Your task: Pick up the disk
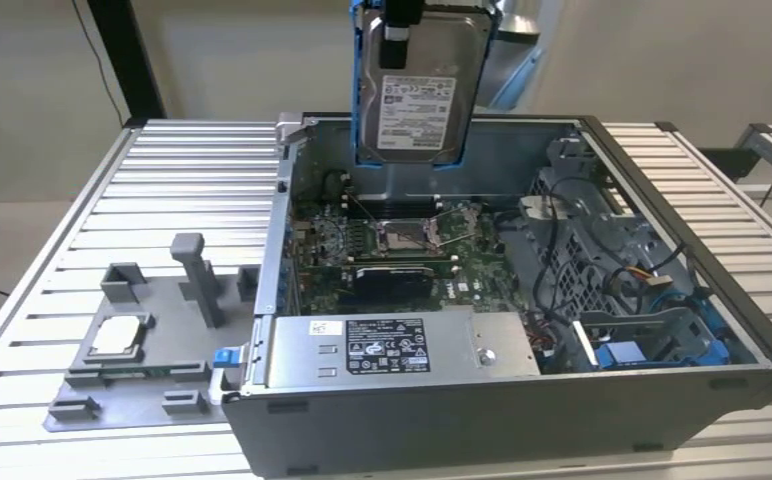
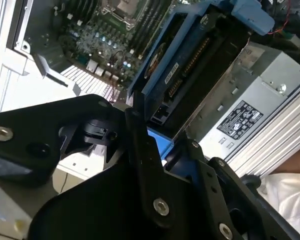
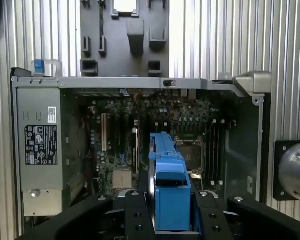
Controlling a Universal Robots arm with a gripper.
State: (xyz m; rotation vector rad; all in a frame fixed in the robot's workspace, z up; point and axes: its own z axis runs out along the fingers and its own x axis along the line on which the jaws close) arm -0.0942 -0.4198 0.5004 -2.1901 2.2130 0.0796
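The disk (image 1: 412, 98), a silver hard drive with a white label and a blue carrier frame, hangs upright in the air above the back of the open computer case (image 1: 520, 405). My gripper (image 1: 400, 22) is shut on its upper end, and a black finger lies over the drive's face. In the first wrist view the disk (image 3: 169, 185) shows edge-on as a blue frame, clamped by my gripper (image 3: 170, 207) high over the motherboard (image 3: 155, 135). In the second wrist view the disk (image 2: 190, 65) juts away from the black gripper (image 2: 160, 145).
A grey power-supply box (image 1: 400, 345) with a black label sits along the case's front edge. To the exterior view's left of the case lies a grey fixture plate (image 1: 193, 385) with posts and a small silver chip (image 1: 117, 335). The ribbed metal table (image 1: 173, 180) carries everything.
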